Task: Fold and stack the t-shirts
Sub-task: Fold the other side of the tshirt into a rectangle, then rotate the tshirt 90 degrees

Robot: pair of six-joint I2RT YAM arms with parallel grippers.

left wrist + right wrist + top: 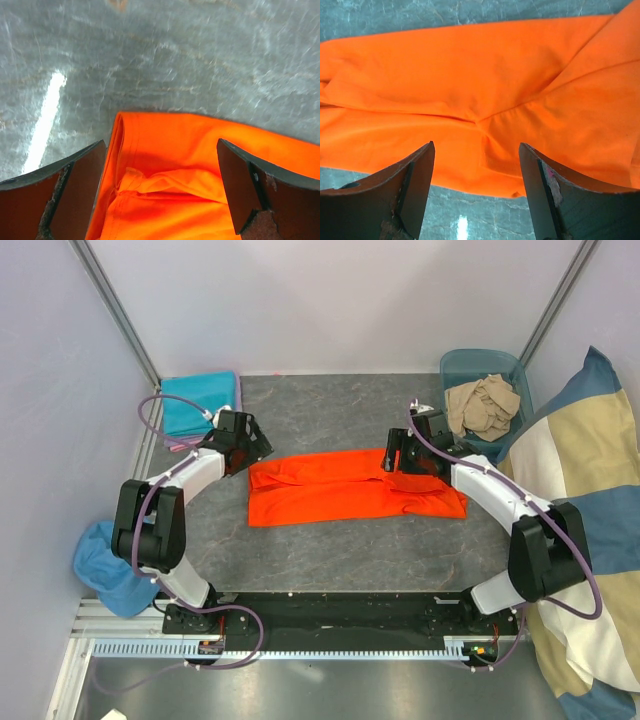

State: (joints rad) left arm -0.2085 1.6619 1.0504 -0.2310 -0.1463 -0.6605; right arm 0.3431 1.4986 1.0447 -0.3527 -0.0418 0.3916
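T-shirt (pixel 330 495) edges amid grey table (pixel 330 562) surface

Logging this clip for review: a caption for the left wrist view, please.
Left gripper open over one end of the orange t-shirt lying on the grey table.

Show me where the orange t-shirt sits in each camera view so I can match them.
Top external: orange t-shirt lies mid-table, a long left-right strip.
Left wrist: lower centre and right, its end at the left claw.
Right wrist: fills most of the frame, beyond the right claw.
Shared landmark: the grey marbled table around it.
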